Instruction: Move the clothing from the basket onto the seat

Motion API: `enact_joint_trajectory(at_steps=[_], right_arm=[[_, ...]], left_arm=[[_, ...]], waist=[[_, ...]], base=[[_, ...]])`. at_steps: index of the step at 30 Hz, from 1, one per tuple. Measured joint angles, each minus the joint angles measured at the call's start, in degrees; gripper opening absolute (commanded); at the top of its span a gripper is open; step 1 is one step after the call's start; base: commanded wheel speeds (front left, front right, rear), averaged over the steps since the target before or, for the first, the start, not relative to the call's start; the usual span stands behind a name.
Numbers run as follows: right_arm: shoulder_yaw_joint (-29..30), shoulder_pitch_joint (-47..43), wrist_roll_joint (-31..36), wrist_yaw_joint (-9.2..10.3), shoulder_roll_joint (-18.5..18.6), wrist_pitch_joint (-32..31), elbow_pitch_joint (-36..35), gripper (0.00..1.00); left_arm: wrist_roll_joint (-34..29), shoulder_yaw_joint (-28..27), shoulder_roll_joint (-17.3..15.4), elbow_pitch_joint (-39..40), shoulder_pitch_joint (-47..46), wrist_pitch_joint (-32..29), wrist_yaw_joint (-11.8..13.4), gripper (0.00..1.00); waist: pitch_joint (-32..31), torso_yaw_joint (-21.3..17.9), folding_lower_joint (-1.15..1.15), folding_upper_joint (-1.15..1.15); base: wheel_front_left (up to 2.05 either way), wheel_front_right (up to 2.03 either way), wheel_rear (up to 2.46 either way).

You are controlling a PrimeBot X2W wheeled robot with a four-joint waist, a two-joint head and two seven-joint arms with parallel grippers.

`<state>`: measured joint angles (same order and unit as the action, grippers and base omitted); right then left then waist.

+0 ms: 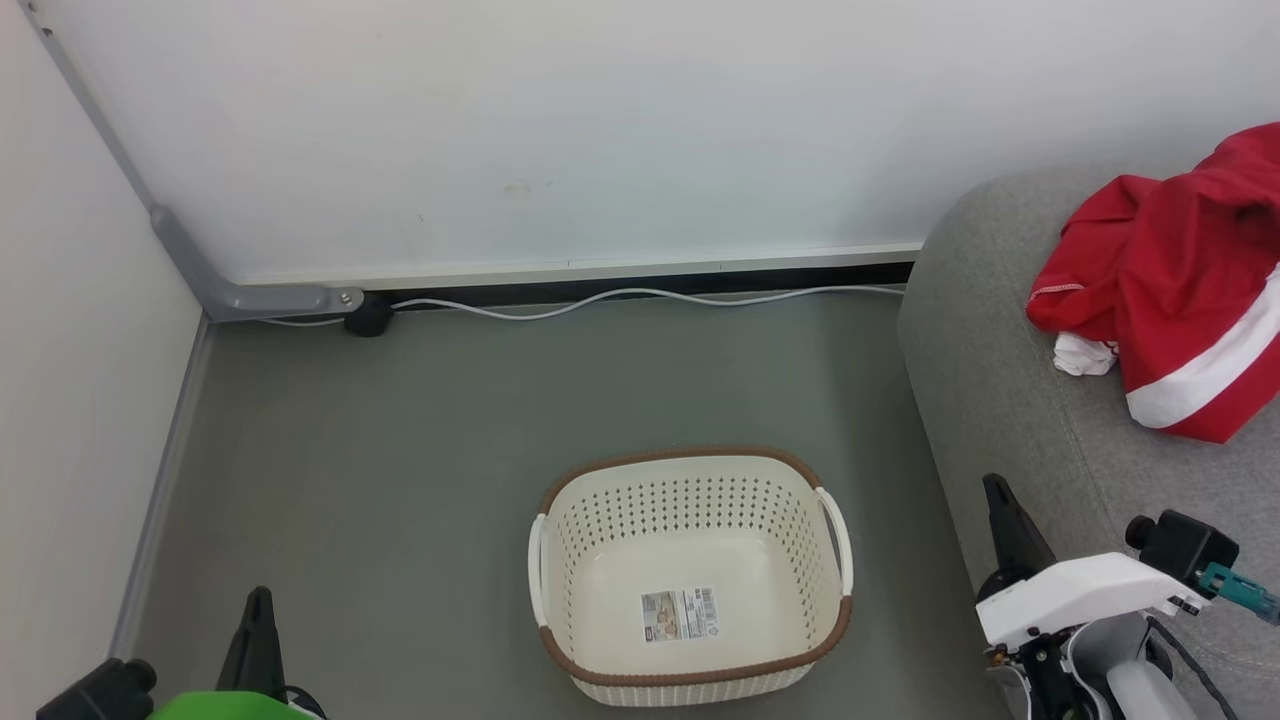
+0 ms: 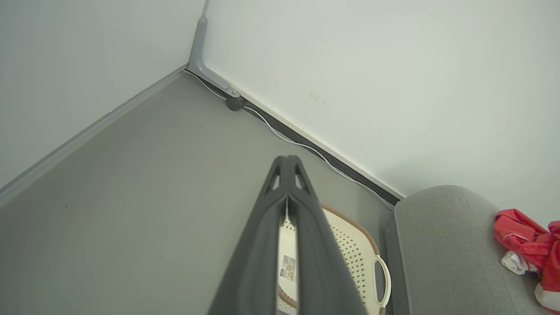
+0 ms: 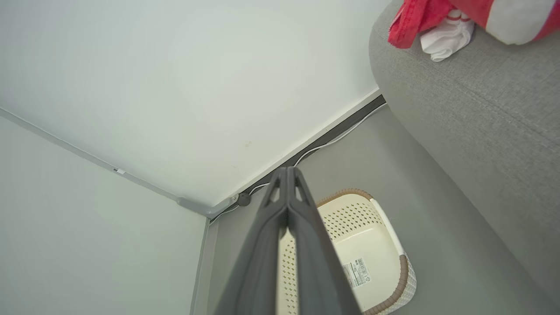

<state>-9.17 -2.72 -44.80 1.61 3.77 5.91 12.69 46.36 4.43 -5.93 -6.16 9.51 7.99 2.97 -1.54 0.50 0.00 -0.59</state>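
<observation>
Now | red clothing (image 1: 1170, 300) heaped on grey sofa (image 1: 1000, 380), far right | laundry basket (image 1: 690, 455) empty on floor (image 1: 400, 450), near centre | left tool (image 1: 260, 597) and right tool (image 1: 993, 487) both pressed together, empty | garments judged soft, light, floppy; pinch a bunched fold

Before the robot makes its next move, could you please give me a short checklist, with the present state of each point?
1. The basket is emptied: ok, just a sticker inside.
2. The clothing lies on the seat: ok.
3. The whole clothing pile rests on the seat: cannot tell, it runs past the picture edge.
4. The left hand is shut and empty: ok.
5. The right hand is shut and empty: ok.
6. The cable by the wall lies apart from the basket: ok.
</observation>
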Motion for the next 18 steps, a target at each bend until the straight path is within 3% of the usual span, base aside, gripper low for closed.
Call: enact_joint_trajectory(at_steps=[18], right_arm=[[4.1,1.3,-13.6,-2.13,0.0,-2.9,0.8,0.0]], left_arm=[[13.4,-1.9,0.5,-2.4,-3.3,-3.5,-2.5,0.0]], waist=[[0.5,-0.1,0.0,0.0]], base=[[0.0,0.0,0.0]])
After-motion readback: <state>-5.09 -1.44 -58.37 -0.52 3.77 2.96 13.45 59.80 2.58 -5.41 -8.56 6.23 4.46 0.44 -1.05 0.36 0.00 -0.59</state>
